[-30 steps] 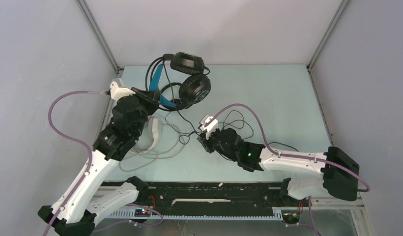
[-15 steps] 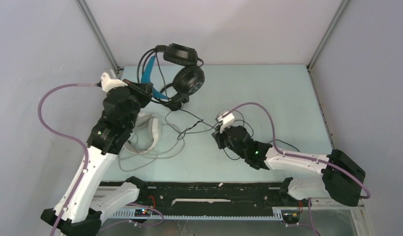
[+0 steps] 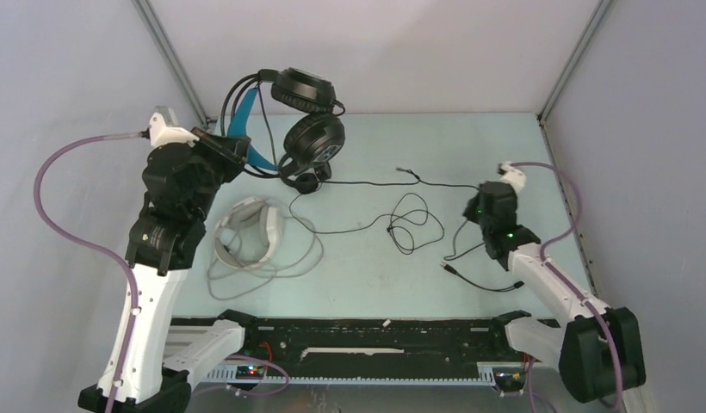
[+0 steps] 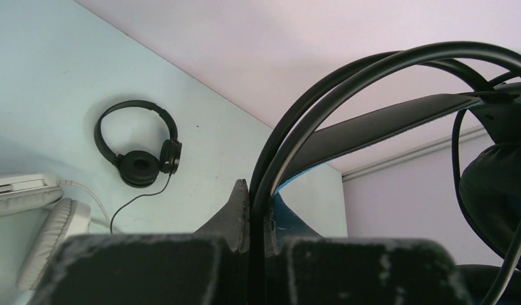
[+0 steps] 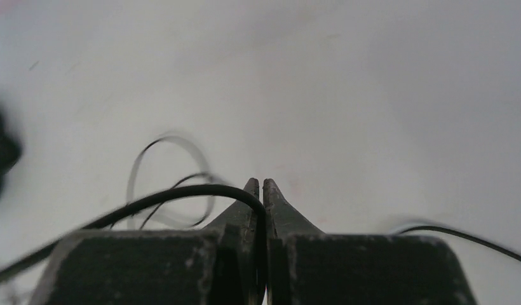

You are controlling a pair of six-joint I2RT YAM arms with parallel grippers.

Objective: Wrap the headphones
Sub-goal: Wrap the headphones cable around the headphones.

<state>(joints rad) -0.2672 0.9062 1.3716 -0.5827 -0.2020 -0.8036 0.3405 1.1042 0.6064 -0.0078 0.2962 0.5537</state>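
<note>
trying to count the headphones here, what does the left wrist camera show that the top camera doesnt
Only the left wrist view shows a small all-black pair of headphones in full. Only the top view shows the right gripper and the black cable stretched across towards it. Both show the blue-banded headphones clamped by the headband in the left gripper, and the white headphones lying nearby.

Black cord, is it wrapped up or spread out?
Spread out: the black cord trails loose across the table, one loop midway.
</note>
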